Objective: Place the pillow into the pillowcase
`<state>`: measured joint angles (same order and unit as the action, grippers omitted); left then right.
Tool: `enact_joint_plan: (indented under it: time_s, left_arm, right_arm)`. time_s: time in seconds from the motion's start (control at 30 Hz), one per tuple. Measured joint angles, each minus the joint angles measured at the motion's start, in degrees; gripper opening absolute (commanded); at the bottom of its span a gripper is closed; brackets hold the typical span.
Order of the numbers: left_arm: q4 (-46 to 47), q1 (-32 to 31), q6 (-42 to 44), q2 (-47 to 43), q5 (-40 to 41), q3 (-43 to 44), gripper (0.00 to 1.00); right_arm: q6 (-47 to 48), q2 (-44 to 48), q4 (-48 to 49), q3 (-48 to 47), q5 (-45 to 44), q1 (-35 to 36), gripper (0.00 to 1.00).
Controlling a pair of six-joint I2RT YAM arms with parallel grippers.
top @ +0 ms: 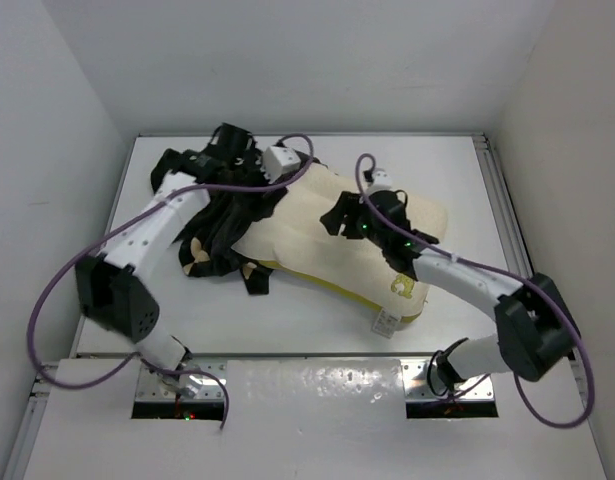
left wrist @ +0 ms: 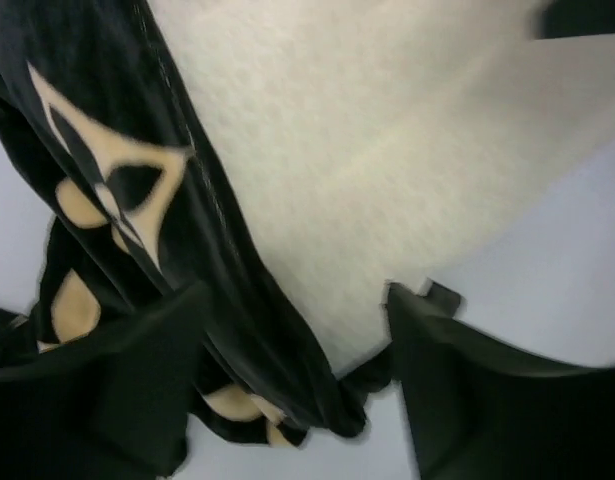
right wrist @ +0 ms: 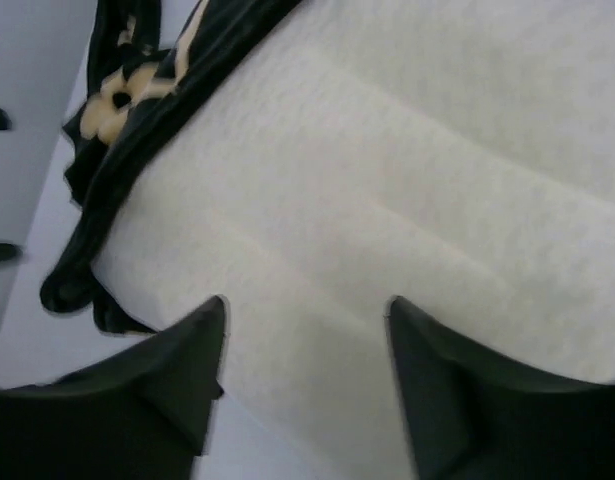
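The cream-white pillow [top: 372, 245] lies across the middle of the table, with its yellow logo [top: 402, 287] and white tag [top: 385, 322] at the near right corner. The black pillowcase [top: 222, 225] with tan flowers is bunched against the pillow's left end. My left gripper [top: 274, 176] is open at the pillow's far left corner. In the left wrist view the gripper [left wrist: 297, 292] straddles the case's edge [left wrist: 237, 300] and the pillow [left wrist: 367, 150]. My right gripper [top: 336, 217] is open and empty just above the pillow's top [right wrist: 387, 180], jaws wide apart [right wrist: 305, 302].
The white table [top: 317, 335] is walled in on the left, back and right. A folded flap of the pillowcase [top: 254, 277] lies on the table in front of the pillow. Purple cables loop from both arms [top: 47, 300].
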<state>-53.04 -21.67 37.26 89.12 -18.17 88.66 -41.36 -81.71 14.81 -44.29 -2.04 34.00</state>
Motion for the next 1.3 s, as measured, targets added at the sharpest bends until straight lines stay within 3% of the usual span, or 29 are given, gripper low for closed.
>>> enact_joint_plan:
  time_s: [0.07,0.23,0.4,0.57,0.7,0.83,0.87,0.9,0.93,1.0,1.03,1.07,1.13,1.3]
  left_arm:
    - [3.1,-2.2,-2.6,5.2,4.2,1.6,0.92]
    - [11.7,-5.8,-7.5,18.2,19.1,2.1,0.88]
    - [17.3,-6.2,-10.6,19.3,27.6,2.0,0.83]
    - [20.5,-6.5,-12.0,19.3,29.9,2.0,0.8]
    - [22.2,-6.6,-12.1,19.3,31.6,1.9,0.66]
    - [22.8,-5.8,-11.8,19.7,33.0,1.9,0.38]
    - [22.6,-5.6,-11.8,20.3,33.0,2.2,0.31]
    - [22.4,-5.4,-11.8,20.9,32.8,2.6,0.09]
    - [22.0,-5.2,-11.8,21.8,32.2,2.9,0.0]
    - [21.2,-5.2,-11.5,23.0,31.1,3.2,0.0]
    - [20.5,-5.2,-11.3,23.2,30.2,3.3,0.0]
    - [19.7,-5.2,-11.1,23.2,29.2,3.7,0.0]
    - [17.9,-5.3,-10.9,23.2,26.6,5.7,0.0]
    - [12.1,-8.1,-9.1,23.0,18.5,15.1,0.0]
  right_arm:
    - [0.0,4.0,-3.5,0.3,-2.4,-2.5,0.98]
    - [0.0,15.5,-12.5,4.8,-7.8,-11.8,0.99]
    - [1.1,23.9,-21.9,9.0,-11.0,-21.6,0.99]
    - [1.0,25.7,-23.5,17.0,-5.0,-31.2,0.99]
    - [-1.5,24.7,-18.6,24.4,1.5,-35.9,0.99]
    - [-2.2,22.7,-12.1,26.5,5.5,-36.8,0.99]
    - [-2.0,21.9,-10.4,26.8,6.5,-36.9,0.99]
    - [-1.5,21.0,-8.9,27.1,7.3,-36.9,0.99]
    - [-1.0,20.0,-7.7,27.3,8.0,-36.8,0.99]
    - [-0.4,17.9,-5.8,27.3,9.4,-36.8,0.89]
    - [-0.1,16.7,-4.7,27.3,10.2,-36.8,0.75]
    - [0.3,15.7,-3.7,27.3,11.0,-36.8,0.39]
    - [0.0,13.7,-0.7,27.5,13.4,-36.6,0.0]
    - [-0.2,13.4,5.2,27.5,15.4,-31.1,0.0]
